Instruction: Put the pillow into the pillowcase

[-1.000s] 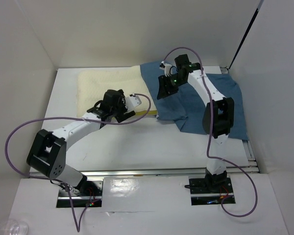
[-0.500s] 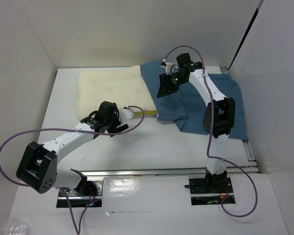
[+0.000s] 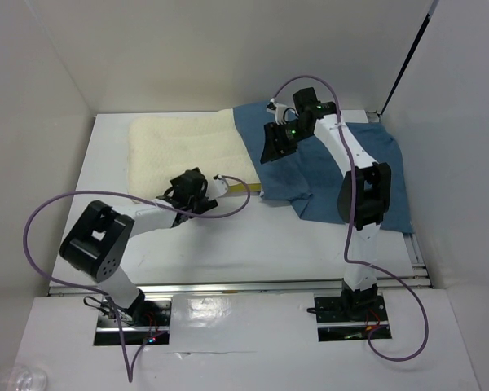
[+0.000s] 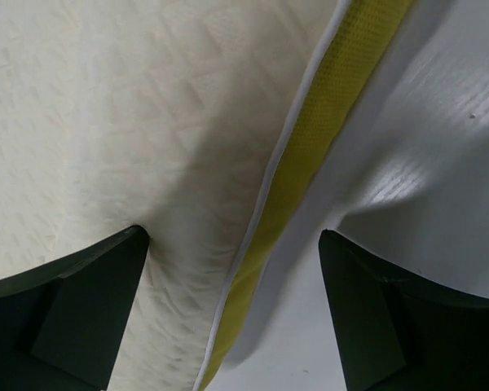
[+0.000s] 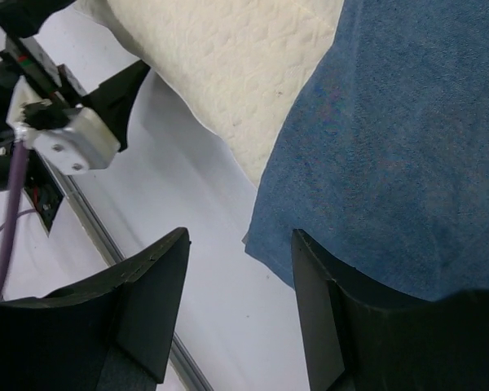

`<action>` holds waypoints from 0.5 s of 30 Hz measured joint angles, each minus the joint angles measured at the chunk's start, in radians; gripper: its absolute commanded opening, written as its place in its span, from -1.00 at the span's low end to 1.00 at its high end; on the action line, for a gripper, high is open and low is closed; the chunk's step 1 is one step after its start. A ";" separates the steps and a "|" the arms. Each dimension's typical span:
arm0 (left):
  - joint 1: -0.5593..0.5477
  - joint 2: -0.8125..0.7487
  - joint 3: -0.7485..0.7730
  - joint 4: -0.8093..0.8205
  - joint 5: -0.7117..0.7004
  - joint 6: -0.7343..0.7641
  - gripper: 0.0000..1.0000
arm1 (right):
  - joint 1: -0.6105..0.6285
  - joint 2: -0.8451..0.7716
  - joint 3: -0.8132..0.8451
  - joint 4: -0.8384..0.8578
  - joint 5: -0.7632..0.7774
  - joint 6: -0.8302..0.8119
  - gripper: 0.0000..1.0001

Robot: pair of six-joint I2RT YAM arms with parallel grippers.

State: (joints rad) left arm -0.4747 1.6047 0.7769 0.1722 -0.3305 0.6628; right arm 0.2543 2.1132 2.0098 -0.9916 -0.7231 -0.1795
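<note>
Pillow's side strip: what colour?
Mustard-yellow strip, white piping, on the cream pillow; best in left wrist view.

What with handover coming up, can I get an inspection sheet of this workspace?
Surface: white table, no spills seen.
Job's things: cream pillow lies far left. The blue pillowcase lies to the right, its left edge overlapping the pillow's right end. The pillow is not inside it.
Clutter: a clear object at the near-left corner, off the table.
End effectors: left end effector open, astride the pillow's yellow-trimmed near edge. Right end effector open, over the pillowcase's left edge, holding nothing.
Cables: purple cables loop off both arms; the left one arcs beside the pillow's near edge.
Surroundings: white walls on three sides.
</note>
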 measured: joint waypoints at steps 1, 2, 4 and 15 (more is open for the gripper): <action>0.000 0.023 0.002 0.018 -0.006 0.009 0.84 | 0.001 0.000 0.000 -0.003 0.000 0.000 0.22; 0.000 0.044 0.006 0.032 -0.012 0.013 0.67 | 0.003 0.000 0.000 -0.006 0.001 0.000 0.22; 0.000 0.086 0.032 0.045 -0.028 0.023 -0.42 | 0.006 0.000 0.000 -0.010 0.004 0.000 0.22; 0.064 0.161 0.369 -0.292 0.186 -0.104 -1.00 | 0.018 -0.082 -0.103 0.019 0.109 -0.010 0.19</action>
State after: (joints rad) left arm -0.4103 1.7657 1.1458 -0.1200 -0.1444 0.5587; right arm 0.2718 2.0308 1.9068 -0.9730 -0.6144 -0.1890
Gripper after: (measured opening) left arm 0.080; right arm 0.599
